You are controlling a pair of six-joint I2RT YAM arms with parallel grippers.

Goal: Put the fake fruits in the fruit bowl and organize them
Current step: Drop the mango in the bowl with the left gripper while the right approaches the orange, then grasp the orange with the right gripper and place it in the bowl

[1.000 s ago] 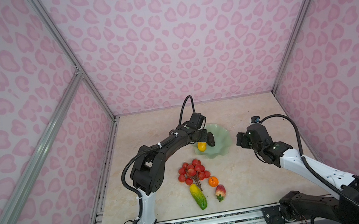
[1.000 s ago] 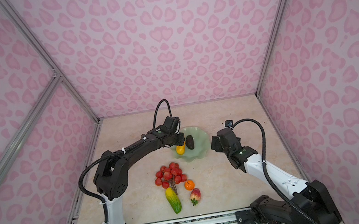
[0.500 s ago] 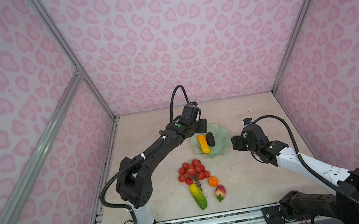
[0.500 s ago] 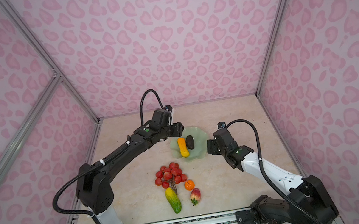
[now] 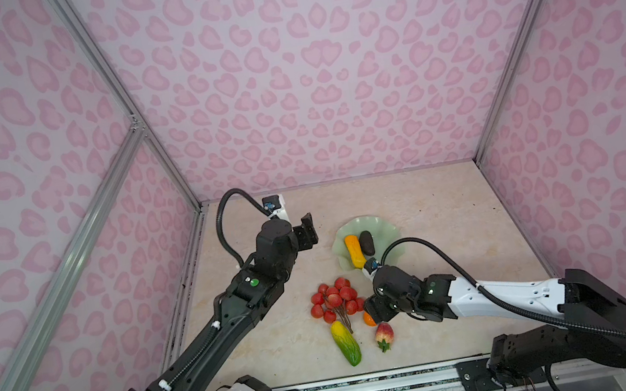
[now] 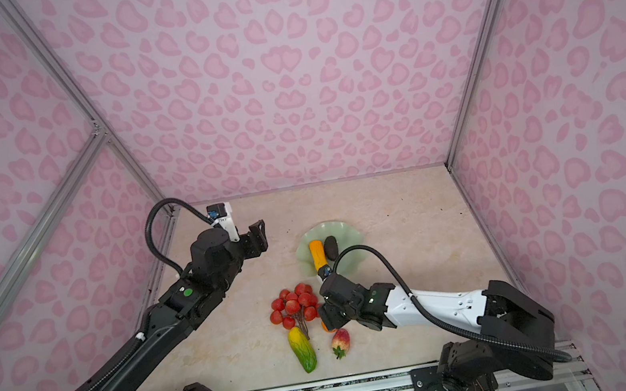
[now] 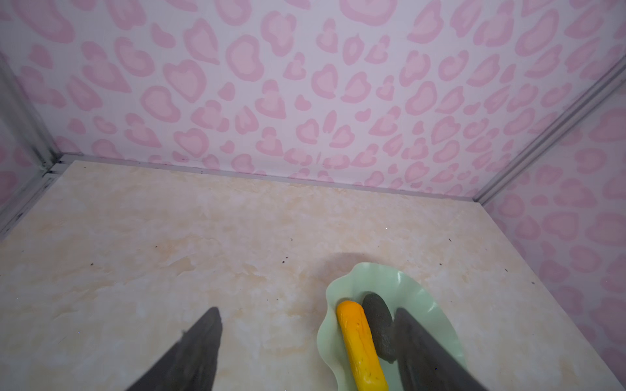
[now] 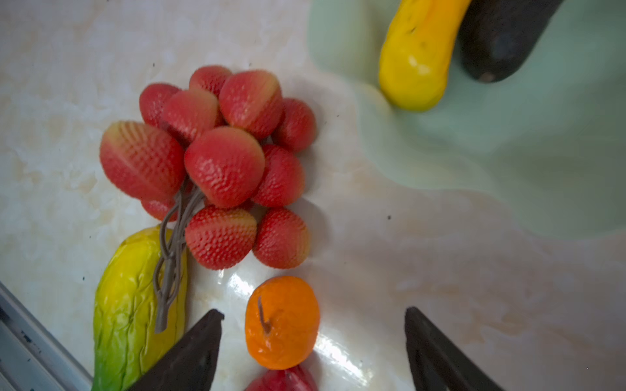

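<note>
Pink heart-print walls [image 5: 306, 79] close in a beige marbled table [image 5: 451, 201] on three sides, and a metal rail [image 5: 373, 383] runs along its front edge. The bowl [image 5: 386, 229] sits near the middle, with bare table behind it up to the back wall and to its right up to the side wall.

In the bowl the yellow fruit [image 5: 354, 250] and the avocado [image 5: 366, 242] lie side by side, touching. The yellow one's near end reaches the bowl's front rim.

Left of the bowl and well apart from it, the left gripper [image 5: 305, 232] hangs above bare table, jaws spread and empty.

Four fruits crowd between the bowl and the rail. The berries [image 5: 335, 296] lie just off the bowl's front rim, their stems across the green fruit [image 5: 347, 343]. Beyond them are the orange [image 8: 282, 321] and, just beside it, the strawberry [image 5: 383, 333]. The right gripper [image 8: 313, 311] is low over the orange, jaws spread wide on either side of it, neither finger visibly touching.
</note>
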